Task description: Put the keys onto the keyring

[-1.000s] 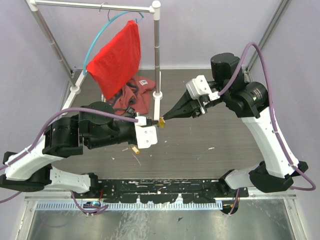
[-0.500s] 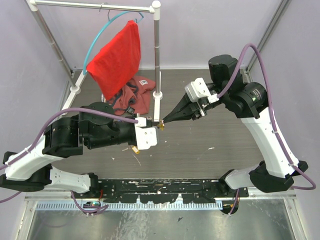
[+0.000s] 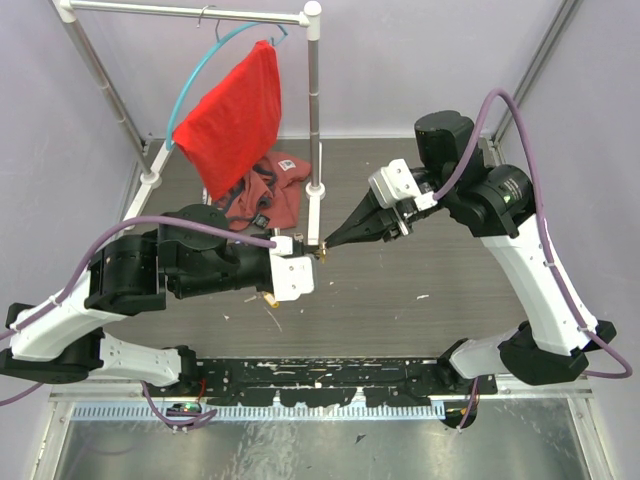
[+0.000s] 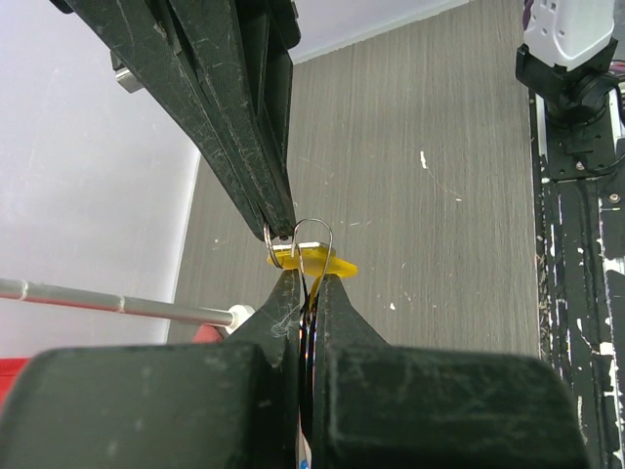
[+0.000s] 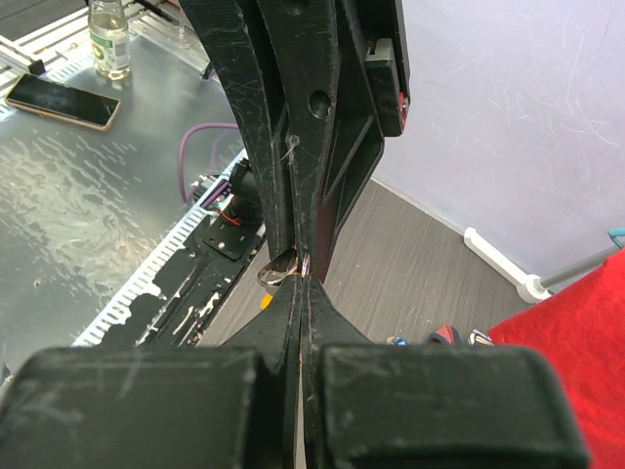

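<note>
The two grippers meet tip to tip above the table's middle. My left gripper point(image 3: 313, 251) point(image 4: 303, 277) is shut on the keyring point(image 4: 313, 233), a thin silver wire loop standing up out of its fingertips. A yellow-headed key point(image 4: 330, 263) point(image 3: 322, 245) lies just behind the loop, its silver part reaching to my right gripper point(image 3: 325, 242) point(image 5: 303, 280), which is shut on it. In the right wrist view the wire point(image 5: 272, 273) curls out to the left of the touching tips. Small white scraps lie on the table beyond. A small yellow piece point(image 3: 268, 298) rests below the left gripper.
A red cloth point(image 3: 235, 115) hangs from a teal hanger hoop point(image 3: 200, 70) on the white rack point(image 3: 313, 110); a darker red garment point(image 3: 268, 195) lies at its foot. A black rail point(image 3: 320, 380) borders the table's near edge. A phone point(image 5: 61, 100) and bottle point(image 5: 109, 39) sit on the metal bench.
My right gripper and its wrist have slid slightly left and down, closer onto the left gripper's tips. The left arm has stayed still. Both grips are unchanged.
</note>
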`<state>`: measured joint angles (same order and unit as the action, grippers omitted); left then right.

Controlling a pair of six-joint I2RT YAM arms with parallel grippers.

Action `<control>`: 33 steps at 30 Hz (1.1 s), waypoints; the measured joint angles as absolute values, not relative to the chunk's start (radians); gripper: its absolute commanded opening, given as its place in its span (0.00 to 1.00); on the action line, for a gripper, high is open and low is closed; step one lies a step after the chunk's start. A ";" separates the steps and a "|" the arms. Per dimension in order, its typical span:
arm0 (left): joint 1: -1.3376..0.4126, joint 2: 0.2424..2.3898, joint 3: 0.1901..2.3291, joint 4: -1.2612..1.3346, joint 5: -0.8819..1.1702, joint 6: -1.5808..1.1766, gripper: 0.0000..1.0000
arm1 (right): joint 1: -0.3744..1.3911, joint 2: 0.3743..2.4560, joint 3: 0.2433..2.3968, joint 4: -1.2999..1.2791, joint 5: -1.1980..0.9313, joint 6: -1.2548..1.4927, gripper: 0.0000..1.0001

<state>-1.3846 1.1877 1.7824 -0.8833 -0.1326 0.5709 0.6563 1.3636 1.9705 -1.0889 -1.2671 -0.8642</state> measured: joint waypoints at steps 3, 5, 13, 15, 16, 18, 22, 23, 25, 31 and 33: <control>-1.385 1.188 1.782 -0.884 -0.127 0.571 0.00 | 0.662 1.364 1.971 -1.093 -1.265 -0.870 0.01; -1.386 1.188 1.782 -0.884 -0.126 0.571 0.00 | 0.664 1.364 1.971 -1.096 -1.264 -0.878 0.01; -1.388 1.188 1.782 -0.884 -0.121 0.571 0.00 | 0.667 1.363 1.971 -1.115 -1.258 -0.890 0.01; -1.388 1.188 1.782 -0.884 -0.121 0.571 0.00 | 0.667 1.363 1.971 -1.119 -1.258 -0.892 0.01; -1.388 1.188 1.782 -0.884 -0.121 0.571 0.00 | 0.667 1.363 1.971 -1.121 -1.257 -0.893 0.01; -1.388 1.188 1.782 -0.884 -0.121 0.571 0.00 | 0.667 1.363 1.971 -1.124 -1.257 -0.893 0.01; -1.389 1.186 1.782 -0.883 -0.122 0.571 0.00 | 0.667 1.359 1.971 -1.134 -1.257 -0.893 0.01; -1.389 1.185 1.782 -0.882 -0.122 0.571 0.00 | 0.667 1.356 1.971 -1.139 -1.257 -0.894 0.01; -1.389 1.184 1.782 -0.877 -0.123 0.571 0.00 | 0.668 1.349 1.971 -1.143 -1.258 -0.894 0.01; -1.390 1.184 1.782 -0.880 -0.122 0.570 0.00 | 0.673 1.329 1.971 -1.144 -1.262 -0.897 0.01; -1.390 1.184 1.782 -0.880 -0.121 0.570 0.00 | 0.673 1.326 1.971 -1.143 -1.262 -0.897 0.01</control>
